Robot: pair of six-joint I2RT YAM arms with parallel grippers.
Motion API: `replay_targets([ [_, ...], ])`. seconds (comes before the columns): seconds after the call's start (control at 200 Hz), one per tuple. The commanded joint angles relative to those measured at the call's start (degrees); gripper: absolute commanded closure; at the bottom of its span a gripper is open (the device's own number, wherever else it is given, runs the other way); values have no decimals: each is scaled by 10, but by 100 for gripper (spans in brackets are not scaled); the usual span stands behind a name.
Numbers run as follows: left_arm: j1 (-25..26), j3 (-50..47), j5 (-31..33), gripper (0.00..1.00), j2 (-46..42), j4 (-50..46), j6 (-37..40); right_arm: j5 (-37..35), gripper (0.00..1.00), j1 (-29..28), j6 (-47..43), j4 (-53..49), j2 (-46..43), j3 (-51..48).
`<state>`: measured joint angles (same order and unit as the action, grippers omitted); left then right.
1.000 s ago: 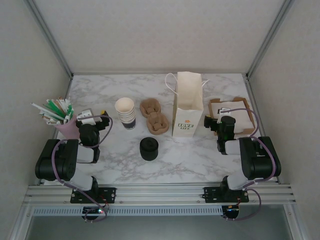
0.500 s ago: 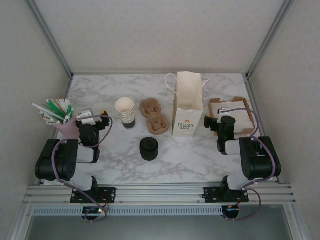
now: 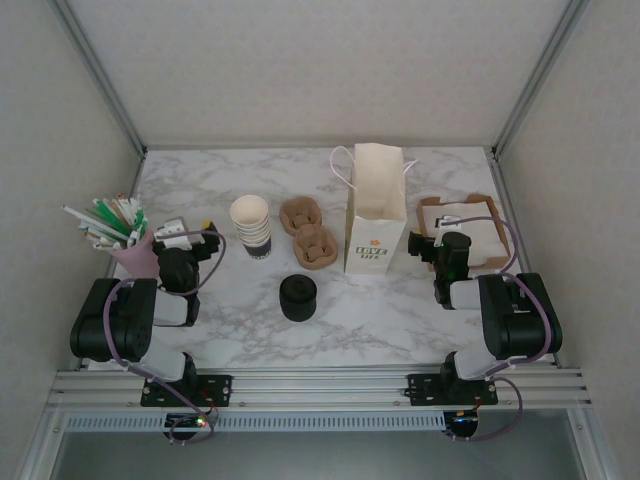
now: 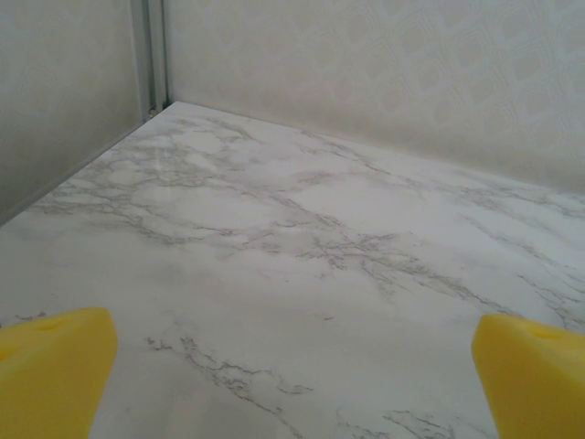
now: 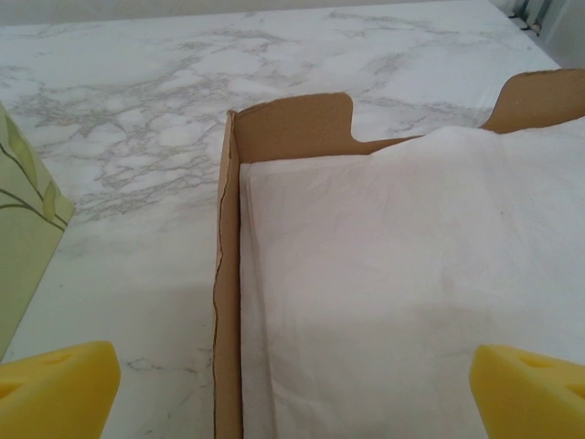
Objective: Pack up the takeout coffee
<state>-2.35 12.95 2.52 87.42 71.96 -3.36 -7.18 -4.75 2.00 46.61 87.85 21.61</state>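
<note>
The takeout coffee is out of view. A stack of lidless cream-rimmed cups [image 3: 250, 226] stands left of centre, and a squat stack of black lids [image 3: 298, 297] sits nearer the front. A cream paper bag [image 3: 375, 215] stands open and upright in the middle. My left gripper [image 3: 178, 238] hovers at the left, its jaws open over bare marble [image 4: 292, 384]. At the right, my right gripper [image 3: 445, 242] is open too, its yellow fingertips [image 5: 59, 389] spread over the napkin box's left edge.
One brown pulp two-cup carrier lies between the cups and the bag. A pink holder of straws and stirrers [image 3: 125, 240] stands by the left arm. A cardboard box [image 3: 470, 232] with white napkins [image 5: 411, 274] sits at the right. The bag's side [image 5: 23, 238] is left of the right gripper.
</note>
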Motion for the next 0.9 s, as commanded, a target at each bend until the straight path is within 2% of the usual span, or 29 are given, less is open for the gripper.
replay_targets([
  [0.0,0,-5,-21,0,-26,3,15,18,1,0,-18,-11,-17,12],
  [0.09,0,-16,-14,1,-62,-8,13,10,1,-1,-16,-10,-41,-1],
  [0.255,8,-5,-1,0,-144,-105,24,4,1,-10,-20,-92,-118,10],
  [0.35,20,-10,7,0,-203,-142,26,-24,1,-12,19,-188,-174,26],
  [0.386,25,-11,9,0,-226,-157,25,-20,1,-12,25,-225,-193,56],
  [0.576,70,-5,23,0,-361,-251,16,-15,1,-14,64,-368,-320,86],
  [0.756,110,28,46,1,-489,-374,-47,-21,1,-13,110,-519,-459,120],
  [0.896,118,92,89,0,-532,-511,-211,-15,1,-14,185,-675,-527,182],
])
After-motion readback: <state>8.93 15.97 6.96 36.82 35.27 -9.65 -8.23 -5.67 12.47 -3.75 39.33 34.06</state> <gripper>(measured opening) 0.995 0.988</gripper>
